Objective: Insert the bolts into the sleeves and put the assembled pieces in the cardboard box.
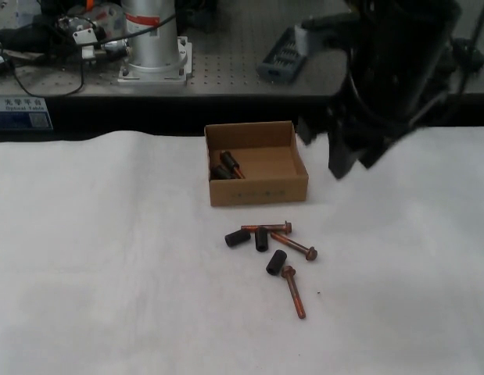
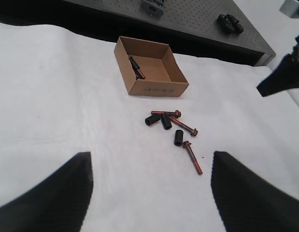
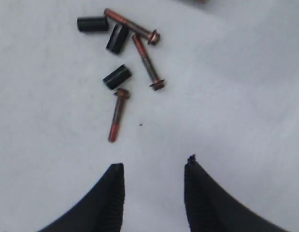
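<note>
Rusty metal bolts [image 1: 295, 294] and black cylindrical sleeves [image 1: 237, 238] lie near the brown cardboard box [image 1: 257, 191]; our left end effector [image 2: 150, 155] and right end effector [image 3: 154, 162] gape empty.

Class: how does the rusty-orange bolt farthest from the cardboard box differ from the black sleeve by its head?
The rusty-orange metal bolt is long and thin; the black cylindrical sleeve is short and stubby. The bolt has a flanged head; the sleeve is plain. Both lie loose on the white cloth.
</note>
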Tool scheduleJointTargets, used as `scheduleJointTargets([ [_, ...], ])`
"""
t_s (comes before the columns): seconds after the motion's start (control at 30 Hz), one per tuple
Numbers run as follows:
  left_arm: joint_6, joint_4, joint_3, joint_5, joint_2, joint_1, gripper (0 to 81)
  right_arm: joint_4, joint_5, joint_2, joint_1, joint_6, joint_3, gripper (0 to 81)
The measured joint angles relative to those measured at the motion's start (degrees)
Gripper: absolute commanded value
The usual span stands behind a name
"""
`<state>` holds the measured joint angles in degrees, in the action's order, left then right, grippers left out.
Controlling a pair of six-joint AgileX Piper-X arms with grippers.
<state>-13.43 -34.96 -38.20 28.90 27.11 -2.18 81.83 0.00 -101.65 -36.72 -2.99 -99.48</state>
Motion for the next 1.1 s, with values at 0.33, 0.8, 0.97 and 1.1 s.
scheduleJointTargets([
  [0.33, 0.56, -2.80, 0.00, -0.27, 0.00, 0.00, 50.3, -12.17, 0.00, 31.21, -10.72, -11.54, 36.49, 30.7],
  [0.8, 2.10, -3.00, 0.00, -0.40, 0.00, 0.00, 50.3, -25.54, 0.67, 33.62, -11.88, -20.17, 47.12, 30.7],
  [0.97, 2.10, -3.08, 0.00, -0.40, 0.00, 0.00, 50.3, -28.41, -0.93, 23.45, -11.53, -18.65, 44.20, 30.7],
  [1.1, 2.10, -3.22, 0.00, -0.40, 0.00, 0.00, 50.3, -29.34, -1.16, 12.41, -10.04, -14.68, 38.20, 30.7],
])
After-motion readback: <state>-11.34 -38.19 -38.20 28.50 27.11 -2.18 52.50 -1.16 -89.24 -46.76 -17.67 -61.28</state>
